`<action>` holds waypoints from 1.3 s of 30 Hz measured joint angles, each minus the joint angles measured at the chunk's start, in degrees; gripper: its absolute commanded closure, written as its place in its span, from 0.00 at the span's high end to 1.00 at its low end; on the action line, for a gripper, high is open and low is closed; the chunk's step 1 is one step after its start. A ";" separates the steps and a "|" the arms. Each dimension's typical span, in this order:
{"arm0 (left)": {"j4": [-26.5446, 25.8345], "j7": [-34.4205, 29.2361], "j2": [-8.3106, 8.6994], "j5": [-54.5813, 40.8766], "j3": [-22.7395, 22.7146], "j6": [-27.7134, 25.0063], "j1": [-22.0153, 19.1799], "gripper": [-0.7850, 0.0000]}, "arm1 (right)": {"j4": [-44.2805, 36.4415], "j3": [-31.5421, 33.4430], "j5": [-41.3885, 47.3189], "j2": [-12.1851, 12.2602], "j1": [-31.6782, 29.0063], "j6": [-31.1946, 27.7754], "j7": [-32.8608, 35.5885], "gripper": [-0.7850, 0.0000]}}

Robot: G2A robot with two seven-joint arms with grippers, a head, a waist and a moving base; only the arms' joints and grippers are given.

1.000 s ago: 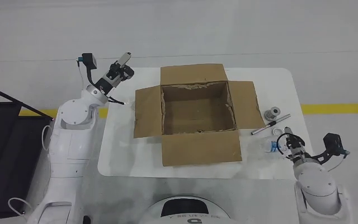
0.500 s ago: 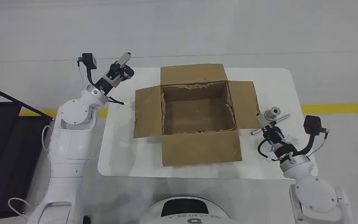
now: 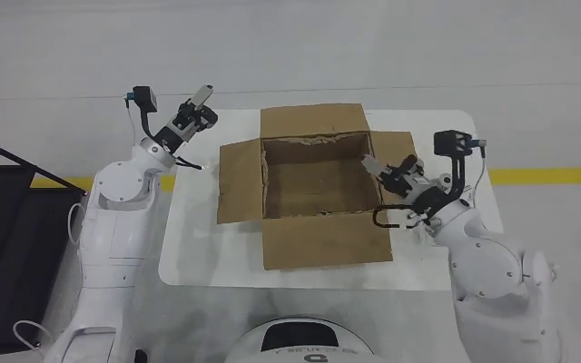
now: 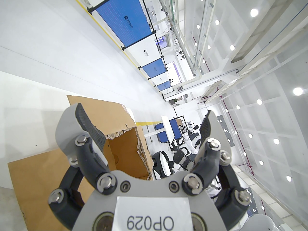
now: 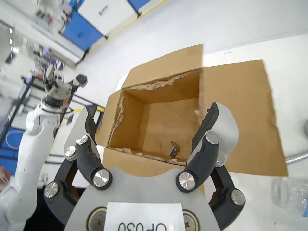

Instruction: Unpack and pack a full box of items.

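the cardboard box point(image 3: 318, 177) sits in the middle of the top view on the white table point(image 3: 436, 268). it is upright, with all four flaps folded out flat and ragged torn edges around the opening. the right gripper point(image 3: 379, 171) hangs at centre right of that frame, over the box's right-hand wall where the flap meets the opening. its fingers are spread apart and hold nothing. its wrist view looks between the two ribbed pads point(image 5: 209, 118) down into the box. on the box floor, close to the wall nearest this gripper, lies one small metal piece point(image 5: 173, 150); what it is cannot be told. a clear plastic bottle point(image 5: 288, 197) lies on the table just beside the flap under this gripper. the left gripper point(image 3: 203, 98) is in the upper left of the top view, past the table's corner and well apart from the box. its fingers point(image 4: 90, 126) are likewise apart and empty.
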 measured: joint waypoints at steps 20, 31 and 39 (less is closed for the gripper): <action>0.00 0.00 0.00 0.00 0.00 0.00 0.00 1.00 | 41.25 -42.67 -28.14 -5.25 37.18 6.38 23.77 1.00; 0.00 0.00 0.00 0.00 0.00 0.00 0.00 1.00 | 57.09 -49.15 -18.85 -10.20 44.97 4.22 22.12 0.82; 0.00 0.00 0.00 0.00 0.00 0.00 0.00 1.00 | 68.81 -51.81 -14.33 -13.26 49.44 0.66 21.68 0.78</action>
